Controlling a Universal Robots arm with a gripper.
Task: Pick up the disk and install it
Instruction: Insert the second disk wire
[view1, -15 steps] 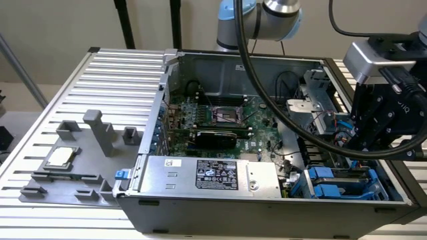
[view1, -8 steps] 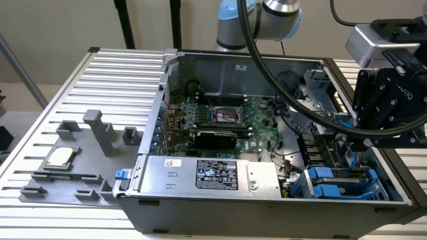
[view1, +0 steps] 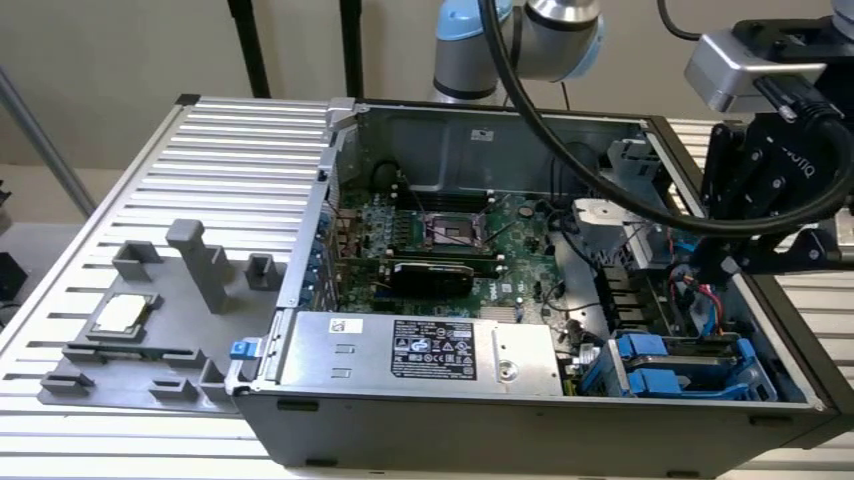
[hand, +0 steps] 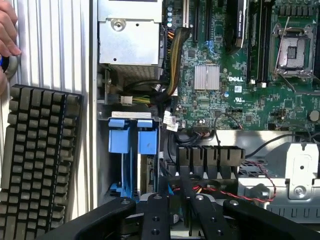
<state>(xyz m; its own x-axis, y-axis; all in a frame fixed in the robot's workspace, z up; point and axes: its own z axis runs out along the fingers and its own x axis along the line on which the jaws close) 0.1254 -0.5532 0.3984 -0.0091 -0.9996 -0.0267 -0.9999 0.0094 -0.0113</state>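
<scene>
The disk (view1: 663, 362) shows as bright blue carrier rails sitting in the drive cage at the near corner of the open computer case (view1: 307, 250), on the exterior view's right. In the wrist view the same blue rails of the disk (hand: 131, 142) stand upright in the cage beside the case wall, and its metal face is mostly hidden. My black gripper (view1: 731, 262) hangs over the right side of the case, above and behind the drive cage, apart from the disk. Its black linkage (hand: 182, 210) holds nothing that I can see.
A grey power supply box (view1: 420, 350) with a black label lies along the case's front. The motherboard (view1: 447, 235) fills the middle. A grey fixture (view1: 134, 340) holding a small silver chip (view1: 118, 315) sits left of the case. A keyboard (hand: 40, 155) and a person's hand (hand: 7, 35) lie beside the case.
</scene>
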